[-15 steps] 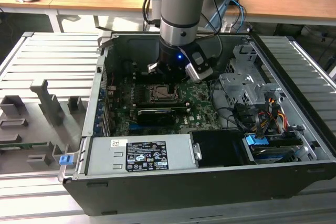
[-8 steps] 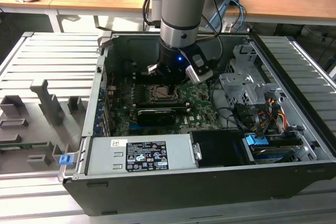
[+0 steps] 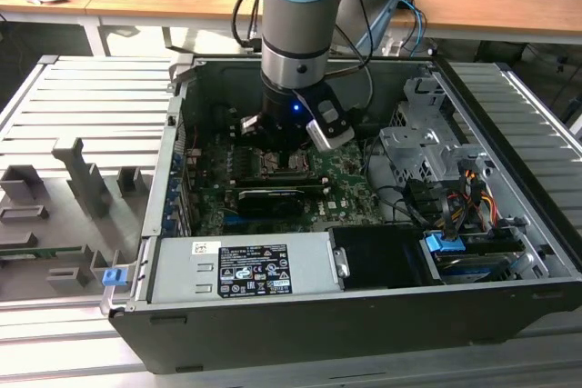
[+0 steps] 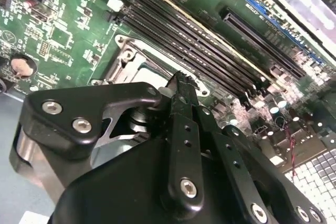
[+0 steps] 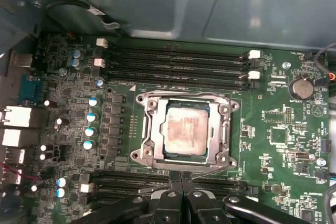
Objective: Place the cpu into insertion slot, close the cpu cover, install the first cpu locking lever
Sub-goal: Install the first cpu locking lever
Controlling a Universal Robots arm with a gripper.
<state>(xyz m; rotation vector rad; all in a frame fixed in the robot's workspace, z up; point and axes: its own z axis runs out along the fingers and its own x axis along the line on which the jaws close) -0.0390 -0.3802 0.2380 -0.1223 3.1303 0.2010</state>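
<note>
The cpu (image 5: 184,129) lies flat in the insertion slot (image 5: 150,129) near the middle of the green circuit board (image 5: 278,145), its tan-silver face showing through the window of the cpu cover (image 5: 185,97), which appears folded down around it; seated and framed this way, the chip looks ready to be clamped. The gripper (image 5: 180,178) hangs just past the socket's edge farthest from the arm's base, its two black fingertips (image 5: 173,179) pressed together with no gap. It holds nothing, the tips meeting right beside a thin wire lever (image 5: 212,170) along that edge, though contact is unclear.
</note>
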